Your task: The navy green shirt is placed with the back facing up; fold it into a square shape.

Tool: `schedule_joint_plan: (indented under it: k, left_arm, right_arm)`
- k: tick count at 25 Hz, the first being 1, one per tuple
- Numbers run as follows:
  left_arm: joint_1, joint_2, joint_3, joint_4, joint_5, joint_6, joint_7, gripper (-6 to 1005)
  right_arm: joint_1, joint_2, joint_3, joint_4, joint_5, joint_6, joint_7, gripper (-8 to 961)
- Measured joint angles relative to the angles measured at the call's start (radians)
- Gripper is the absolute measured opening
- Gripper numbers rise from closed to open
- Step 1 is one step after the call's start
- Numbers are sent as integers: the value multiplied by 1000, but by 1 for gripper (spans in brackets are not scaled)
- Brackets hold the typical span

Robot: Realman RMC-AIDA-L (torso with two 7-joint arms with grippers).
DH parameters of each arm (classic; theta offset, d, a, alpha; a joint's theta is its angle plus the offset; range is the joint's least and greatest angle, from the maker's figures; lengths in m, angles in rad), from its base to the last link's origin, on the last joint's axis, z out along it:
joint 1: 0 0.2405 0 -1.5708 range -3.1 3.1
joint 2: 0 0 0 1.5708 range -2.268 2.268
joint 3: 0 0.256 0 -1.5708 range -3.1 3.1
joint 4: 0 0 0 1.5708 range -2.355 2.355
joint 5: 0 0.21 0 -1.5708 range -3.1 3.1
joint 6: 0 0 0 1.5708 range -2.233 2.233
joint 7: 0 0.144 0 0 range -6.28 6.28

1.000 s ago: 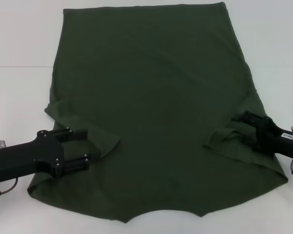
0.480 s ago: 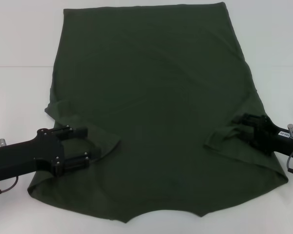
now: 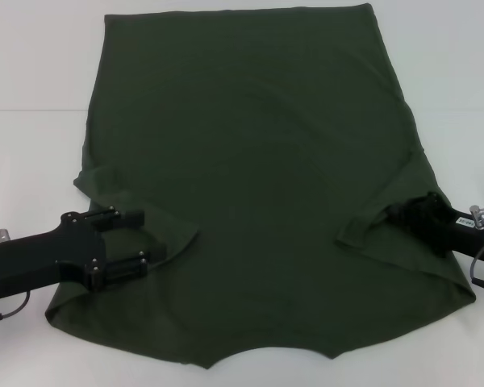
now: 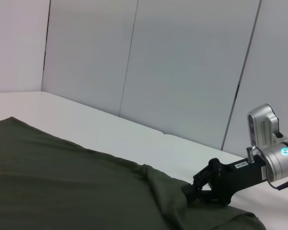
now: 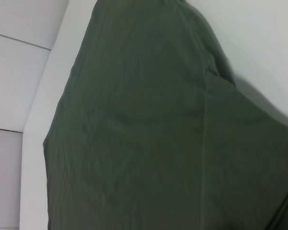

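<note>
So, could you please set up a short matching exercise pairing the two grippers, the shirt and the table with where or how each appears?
1. left gripper
2. right gripper
3. navy green shirt
4. table

A. white, under everything
B. open, at the left sleeve
C. spread flat, sleeves folded inward
D. at the right sleeve

Pairs: 1-B, 2-D, 3-C, 4-A

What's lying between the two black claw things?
Only the navy green shirt, seen in the head view: its cloth spans the stretch from the left tool to the right tool.
</note>
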Motion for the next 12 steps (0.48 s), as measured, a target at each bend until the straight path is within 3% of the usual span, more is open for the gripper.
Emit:
schedule_joint_plan:
  k: [9, 12]
  left_arm:
    - [0, -1, 0, 0, -2, 0, 1, 699]
    - [2, -1, 0, 0, -2, 1, 0, 700]
  right_arm:
    - [18, 8, -20, -6, 0, 22, -22, 65]
    - [29, 8, -21, -6, 0, 27, -37, 52]
